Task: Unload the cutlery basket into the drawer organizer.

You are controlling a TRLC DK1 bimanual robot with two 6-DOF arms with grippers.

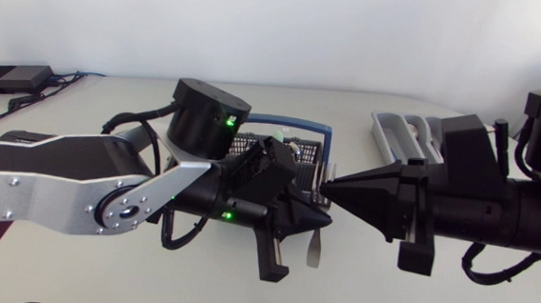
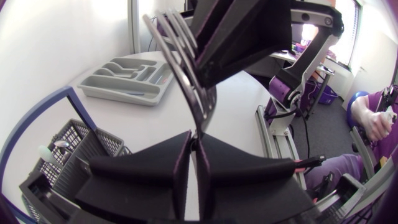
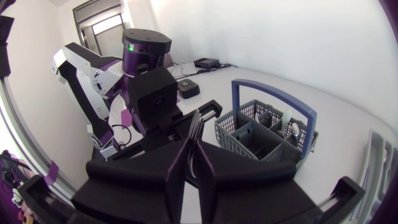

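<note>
A metal fork [image 1: 313, 248] hangs upright above the table's middle, tines up, with both grippers on it. My left gripper [image 1: 320, 215] is shut on its neck, seen between the fingers in the left wrist view [image 2: 198, 146]. My right gripper [image 1: 329, 188] is shut on the fork's tines, and its own view shows the fork [image 3: 195, 127] pinched in the gripper [image 3: 194, 152]. The dark cutlery basket [image 1: 294, 151] with a blue handle stands behind the left gripper. The grey drawer organizer [image 1: 401, 132] lies at the back right.
The basket [image 2: 68, 155] still holds a spoon [image 2: 59, 144] and other pieces [image 3: 292, 127]. The organizer [image 2: 127, 78] has several long compartments. A black box [image 1: 13, 78] with cables sits at the back left.
</note>
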